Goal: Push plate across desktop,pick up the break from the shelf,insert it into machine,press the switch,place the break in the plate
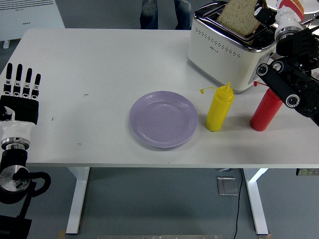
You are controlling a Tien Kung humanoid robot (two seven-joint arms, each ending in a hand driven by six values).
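A slice of brown bread (pixel 238 16) stands tilted over the slot of the white and chrome toaster (pixel 224 57) at the back right. My right hand (pixel 261 12) is at the slice's right edge, shut on it, and is partly cut off by the picture's top. The black right forearm (pixel 291 84) comes down the right edge. A lilac plate (pixel 163 119) lies bare at the table's middle front. My left hand (pixel 22 79) rests at the left edge, fingers straight and holding nothing.
A yellow squeeze bottle (pixel 219 107) and a red squeeze bottle (pixel 264 109) stand in front of the toaster, right of the plate. A person's legs (pixel 159 12) show beyond the far edge. A white appliance (pixel 30 15) stands at the back left.
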